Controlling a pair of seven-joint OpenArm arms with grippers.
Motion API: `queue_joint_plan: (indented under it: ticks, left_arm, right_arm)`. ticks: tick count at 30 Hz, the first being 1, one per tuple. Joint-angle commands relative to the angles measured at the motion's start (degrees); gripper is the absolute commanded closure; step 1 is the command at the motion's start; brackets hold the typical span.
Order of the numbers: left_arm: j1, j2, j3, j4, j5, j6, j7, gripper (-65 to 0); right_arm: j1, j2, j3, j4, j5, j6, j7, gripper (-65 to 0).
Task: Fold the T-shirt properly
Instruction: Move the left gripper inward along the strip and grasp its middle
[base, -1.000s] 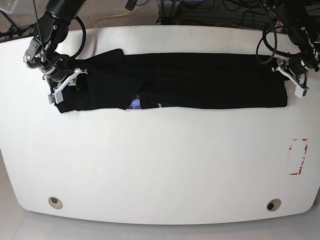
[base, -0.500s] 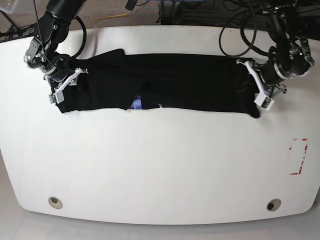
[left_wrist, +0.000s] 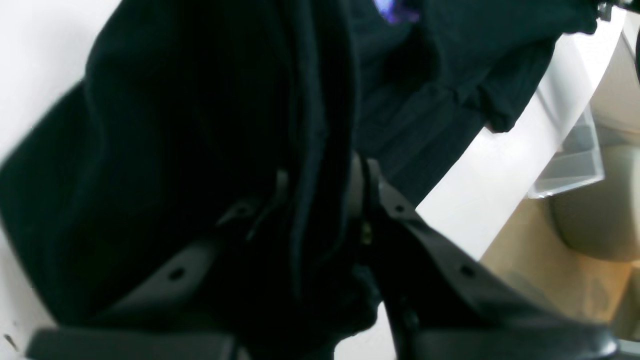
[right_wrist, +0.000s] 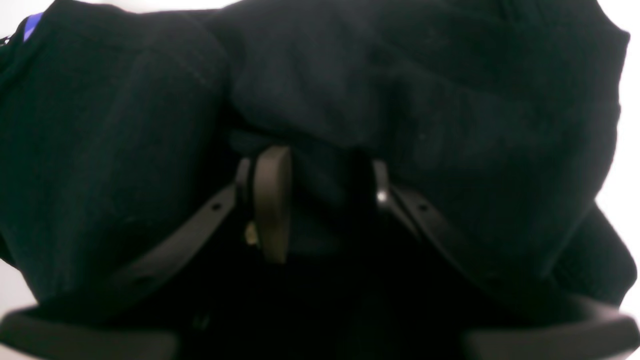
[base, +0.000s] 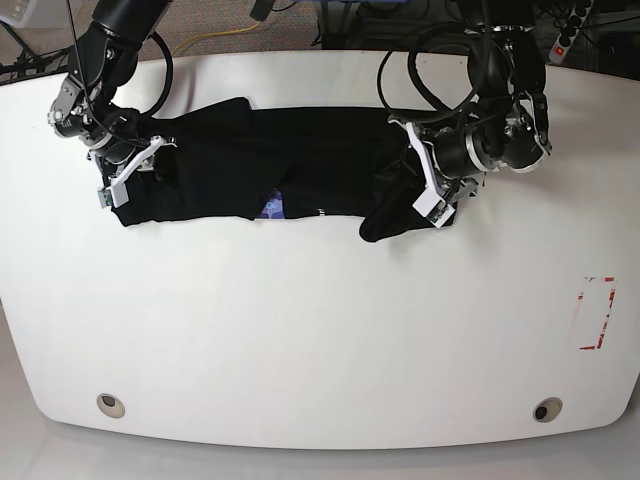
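The black T-shirt is laid as a long narrow band across the far half of the white table, so the lengthwise folding is judged done; the crosswise fold is judged under way, with stacking and smoothing left. One end of the band is bunched between the jaws of the left gripper, which are closed on the fabric, and a lobe of cloth hangs just below them. The opposite end lies under the jaws of the right gripper, which are part open. In both wrist views the fingertips are largely buried in dark cloth. The print is mostly hidden.
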Motion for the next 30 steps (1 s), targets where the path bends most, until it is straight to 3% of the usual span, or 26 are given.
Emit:
queue_joint_plan:
  ticks: [1, 5, 12, 15, 19, 26, 30]
  left_arm:
    - [-1.4, 0.1, 0.8, -1.6, -0.9, -0.1, -0.8, -13.8]
    - [-2.3, -0.3, 4.7, -2.2, -0.9, -0.1, -0.8, -27.1]
    - [-3.7, 0.2, 10.3, 0.8, -1.3, 0.8, -0.8, -35.6]
    - [-4.1, 0.1, 13.1, 5.2, -1.3, 3.2, -0.8, -36.9]
    - [-4.4, -0.4, 13.7, 8.5, -1.0, 3.4, -0.8, -36.9]
    - [-4.1, -6.8, 6.4, 8.5, -0.9, 3.8, -2.1, -36.7]
    - [-2.1, -10.3, 1.4, 8.4, -0.9, 3.8, -4.9, -36.7]
  right_arm:
    - [0.0, 0.5, 0.1, 0.4, -0.6, -0.1, -0.9, -19.5]
    - [0.0, 0.5, 0.1, 0.4, -0.6, -0.1, -0.9, -19.5]
    - [0.0, 0.5, 0.1, 0.6, -0.6, -0.1, -0.9, -19.5]
    - [0.1, 0.5, 0.1, 0.6, -0.6, -0.1, -0.9, -19.5]
    - [0.6, 0.6, 0.4, 0.7, 0.5, -0.1, -2.4, -19.5]
    - [1.0, 1.5, 5.2, 0.7, 12.7, -0.1, -6.9, -20.8]
    - [2.7, 3.3, 8.6, 0.7, 16.1, -0.1, -12.2, -32.8]
